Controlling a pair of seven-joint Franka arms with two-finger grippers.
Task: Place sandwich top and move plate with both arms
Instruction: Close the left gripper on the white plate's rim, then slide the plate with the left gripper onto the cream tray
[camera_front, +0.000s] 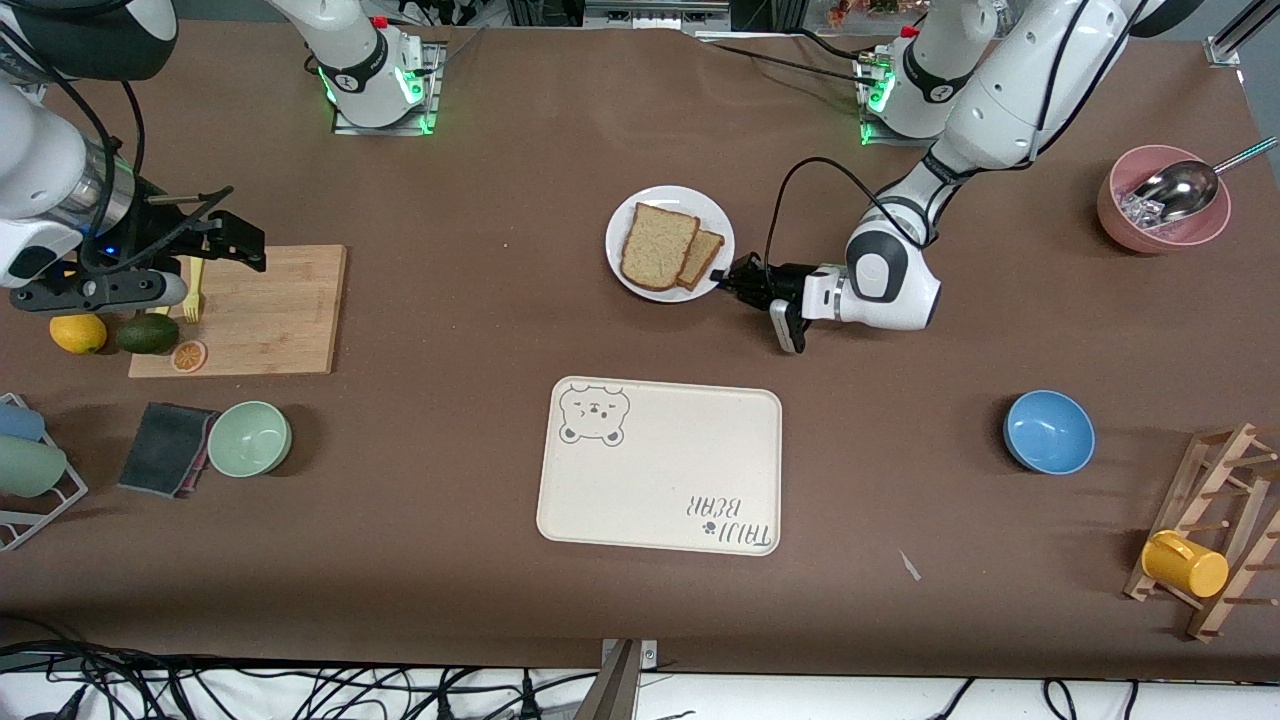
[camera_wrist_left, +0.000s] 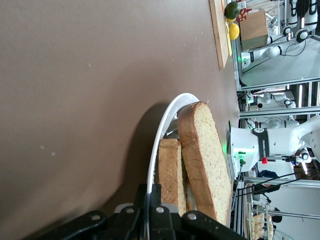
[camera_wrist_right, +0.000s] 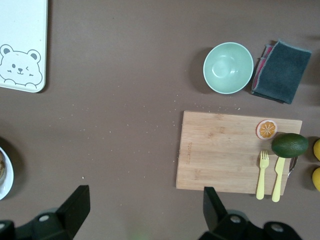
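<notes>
The white plate (camera_front: 628, 272) lies mid-table, farther from the front camera than the bear tray. On it the sandwich top (camera_front: 658, 246), a light tan slice with a brown crust, overlaps a smaller darker slice (camera_front: 704, 260). My left gripper (camera_front: 722, 278) is shut on the plate's rim at the side toward the left arm's end. In the left wrist view the thin rim (camera_wrist_left: 164, 131) runs between the jaws of the left gripper (camera_wrist_left: 156, 194), and the sandwich top (camera_wrist_left: 202, 155) lies over the smaller slice (camera_wrist_left: 170, 170). My right gripper (camera_front: 238, 238) hangs open and holds nothing, up over the cutting board's edge (camera_wrist_right: 145, 207).
The cream bear tray (camera_front: 660, 465) lies nearer the front camera. A cutting board (camera_front: 260, 310) with a fork, a knife and an orange slice, an avocado, a lemon, a green bowl (camera_front: 249, 438) and a dark cloth sit toward the right arm's end. A blue bowl (camera_front: 1048, 431), pink bowl (camera_front: 1163, 200) and mug rack (camera_front: 1200, 540) sit toward the left arm's end.
</notes>
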